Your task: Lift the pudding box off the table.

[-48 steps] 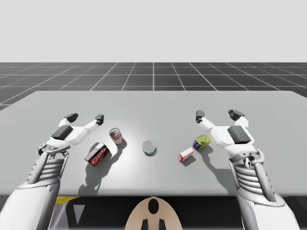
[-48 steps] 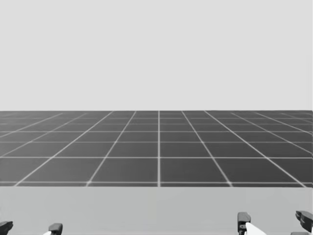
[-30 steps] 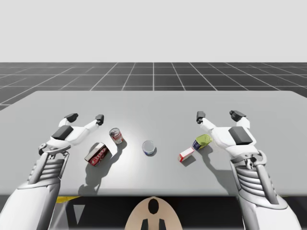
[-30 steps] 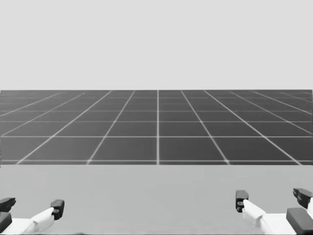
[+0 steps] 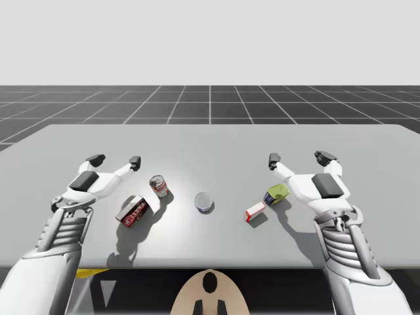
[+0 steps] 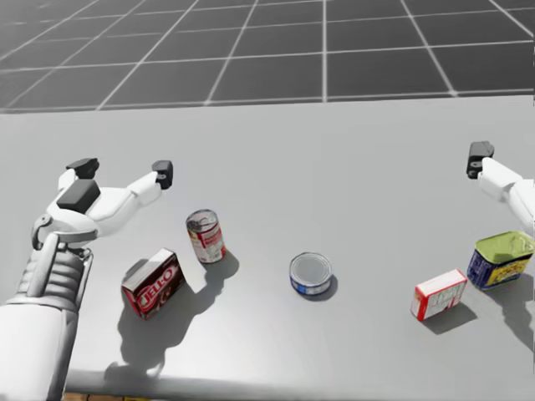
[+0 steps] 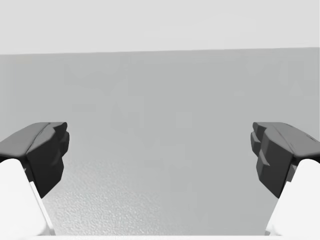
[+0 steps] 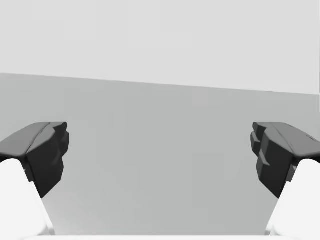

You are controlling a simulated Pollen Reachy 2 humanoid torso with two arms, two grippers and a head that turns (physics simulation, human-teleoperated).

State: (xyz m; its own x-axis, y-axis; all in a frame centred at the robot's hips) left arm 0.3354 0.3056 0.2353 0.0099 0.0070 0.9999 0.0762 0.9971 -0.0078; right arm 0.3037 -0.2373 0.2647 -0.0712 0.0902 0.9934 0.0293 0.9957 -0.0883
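As left gripper (image 5: 115, 161) and right gripper (image 5: 298, 158) stand wide open and empty, the reach is judged not yet started. Pudding box (image 6: 155, 291) lies on the table (image 6: 334, 167) beside my left forearm; next, that gripper must draw back over it.

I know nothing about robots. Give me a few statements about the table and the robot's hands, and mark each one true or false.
1. The left gripper and right gripper are both open and hold nothing. True.
2. The dark red box has been lifted into the air. False: it rests on the table, apart from both grippers.
3. The short blue can stands between the red-and-white can and the small red-and-white box. True.
4. The yellow-topped blue can sits next to the left gripper. False: it stands beside the small red-and-white box, on the right gripper's side.
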